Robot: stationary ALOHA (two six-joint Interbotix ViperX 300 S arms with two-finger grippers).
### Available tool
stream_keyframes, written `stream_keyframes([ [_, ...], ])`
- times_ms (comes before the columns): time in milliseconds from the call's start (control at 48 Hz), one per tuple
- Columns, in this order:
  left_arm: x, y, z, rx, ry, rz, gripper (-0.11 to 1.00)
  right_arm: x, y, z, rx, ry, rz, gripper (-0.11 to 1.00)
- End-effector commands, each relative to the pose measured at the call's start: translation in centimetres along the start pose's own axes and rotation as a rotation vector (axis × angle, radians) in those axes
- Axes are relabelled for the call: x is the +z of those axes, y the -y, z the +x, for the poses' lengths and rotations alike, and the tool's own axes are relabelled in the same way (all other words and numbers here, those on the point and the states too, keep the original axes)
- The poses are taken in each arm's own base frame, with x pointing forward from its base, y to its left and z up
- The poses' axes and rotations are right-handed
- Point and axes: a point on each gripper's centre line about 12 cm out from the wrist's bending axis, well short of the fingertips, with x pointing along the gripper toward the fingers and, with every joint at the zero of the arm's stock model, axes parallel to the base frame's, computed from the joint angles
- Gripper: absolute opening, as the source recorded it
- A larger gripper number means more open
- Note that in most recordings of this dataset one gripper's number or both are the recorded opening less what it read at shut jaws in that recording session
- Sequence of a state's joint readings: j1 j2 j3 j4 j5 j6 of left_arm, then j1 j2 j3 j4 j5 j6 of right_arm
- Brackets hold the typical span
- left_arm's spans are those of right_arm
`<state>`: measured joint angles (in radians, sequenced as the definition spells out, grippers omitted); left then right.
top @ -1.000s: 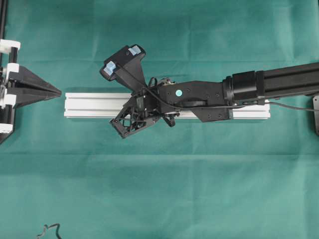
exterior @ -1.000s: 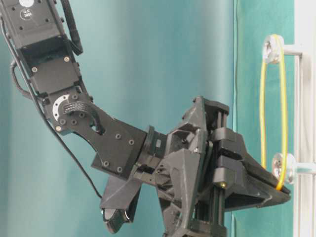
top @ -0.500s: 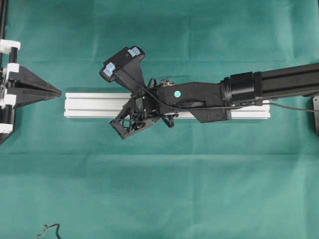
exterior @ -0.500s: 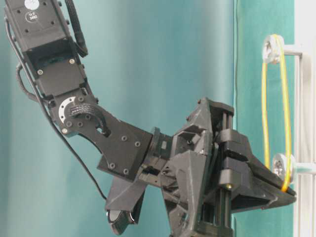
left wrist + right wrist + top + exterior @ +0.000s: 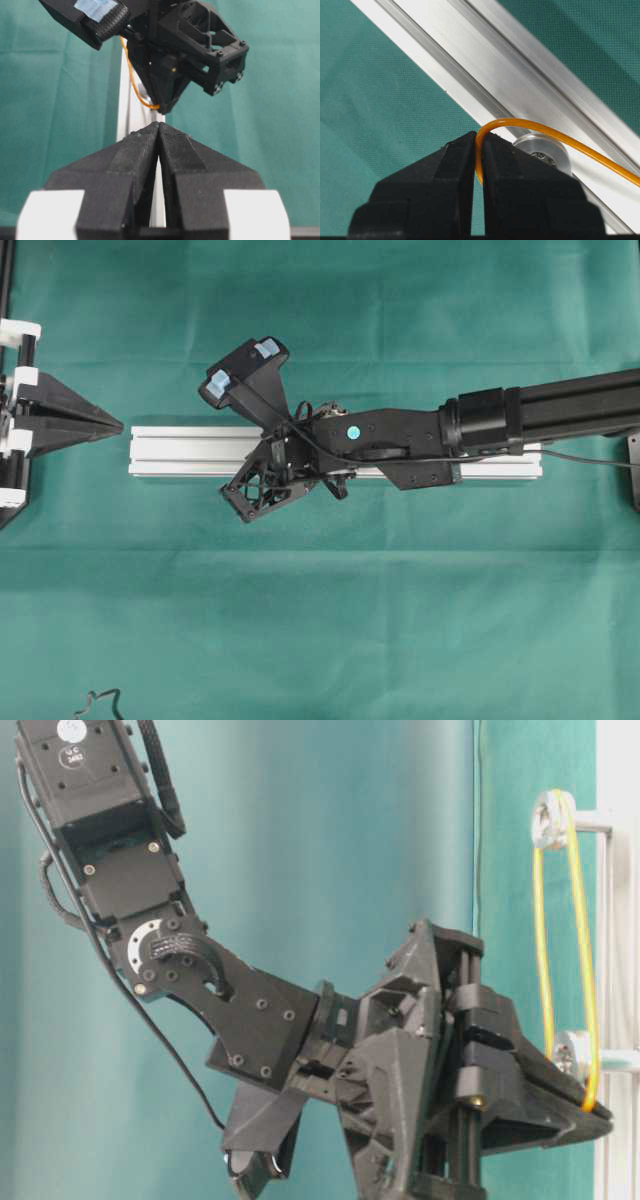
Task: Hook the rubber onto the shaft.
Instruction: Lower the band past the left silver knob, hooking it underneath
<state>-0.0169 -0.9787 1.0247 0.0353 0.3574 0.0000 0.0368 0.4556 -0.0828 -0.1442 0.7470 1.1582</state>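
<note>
Orange rubber (image 5: pixel 555 134), silver rail (image 5: pixel 190 451)

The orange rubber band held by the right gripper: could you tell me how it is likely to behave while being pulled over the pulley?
The rubber band probably stretches easily: it runs taut from the upper pulley to the right gripper. It likely bends freely, curving tightly out of the shut jaws. Being thin, it might slip or snap back if released near the lower pulley.
</note>
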Motion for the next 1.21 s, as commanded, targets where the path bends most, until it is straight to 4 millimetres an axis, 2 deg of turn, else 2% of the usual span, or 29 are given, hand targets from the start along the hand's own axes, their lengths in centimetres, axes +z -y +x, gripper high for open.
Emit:
stream_keyframes([
  [0, 1.2, 0.0, -0.2, -0.002, 0.031, 0.002, 0.00, 0.6, -0.5, -0.8, 0.026, 0.015, 0.006, 0.06],
  [292, 1.2, 0.0, -0.2, -0.002, 0.031, 0.001, 0.00, 0.5, -0.6, -1.0, 0.026, 0.015, 0.004, 0.06],
  [500, 1.2, 0.0, -0.2, -0.002, 0.028, 0.001, 0.00, 0.4, -0.9, -1.8, 0.037, 0.018, 0.000, 0.06],
  [959, 1.2, 0.0, -0.2, -0.001, 0.028, 0.001, 0.00, -1.2, -1.0, -2.2, -0.009, -0.015, -0.028, 0.06],
  [1188, 1.2, 0.0, -0.2, -0.002, 0.026, -0.007, 0.00, -1.5, -0.4, -2.9, -0.053, -0.035, -0.030, 0.06],
])
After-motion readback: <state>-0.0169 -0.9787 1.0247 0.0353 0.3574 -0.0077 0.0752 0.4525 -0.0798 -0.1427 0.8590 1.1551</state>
